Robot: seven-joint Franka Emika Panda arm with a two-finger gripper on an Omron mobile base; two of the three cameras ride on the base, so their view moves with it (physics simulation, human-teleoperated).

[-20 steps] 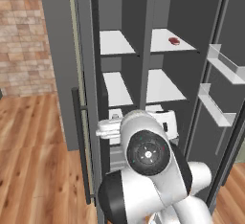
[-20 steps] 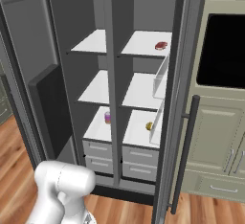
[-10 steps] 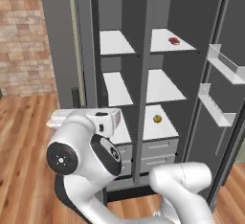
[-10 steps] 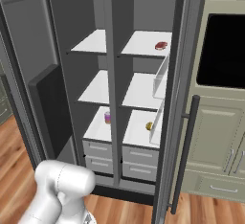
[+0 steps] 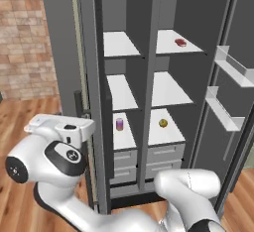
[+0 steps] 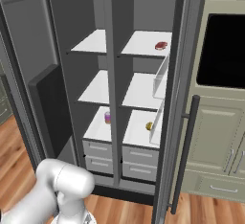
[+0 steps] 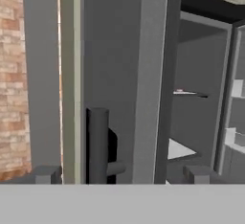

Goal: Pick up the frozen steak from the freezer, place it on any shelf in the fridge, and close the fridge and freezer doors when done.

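End effector (image 7: pixel 119 174) open at freezer door handle (image 7: pixel 97 144) (doors ajar).

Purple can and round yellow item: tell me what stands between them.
The vertical grey divider wall stands between the purple can and the yellow item, each on its own low white shelf. Both base views show it.

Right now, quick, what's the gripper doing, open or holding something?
Gripper: open, holding nothing; the door handle stands between its fingertips.
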